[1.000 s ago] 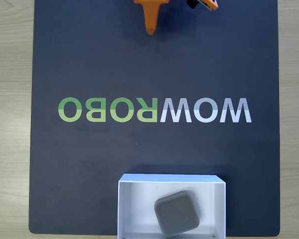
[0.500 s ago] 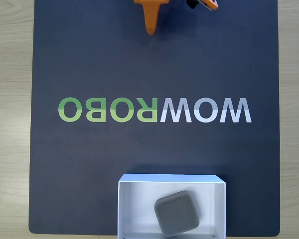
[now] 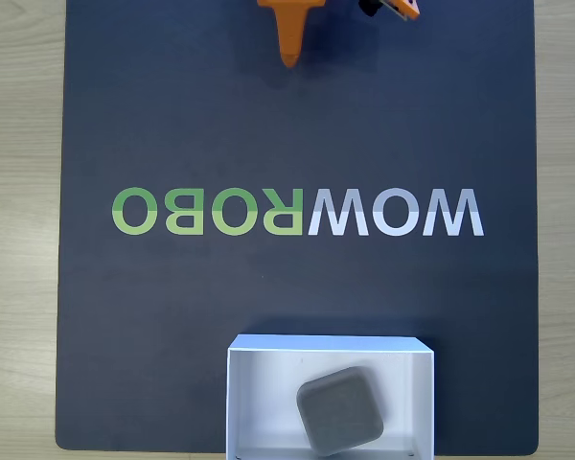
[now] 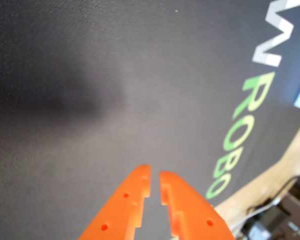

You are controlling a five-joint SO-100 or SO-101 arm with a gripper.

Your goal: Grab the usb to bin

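the fingers (image 4: 155, 182) sit nearly closed and empty over the dark mat (image 4: 90, 100); nothing has moved in the last second. the usb (image 3: 340, 408) lies inside the bin (image 3: 259, 393), so the task looks done.

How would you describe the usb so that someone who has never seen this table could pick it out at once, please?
In the fixed view, find the dark mat with the WOWROBO lettering, then the bin, a shallow white box at the mat's bottom edge. The usb lies inside it, right of centre and turned askew. It is the one matte grey, round-cornered square there.
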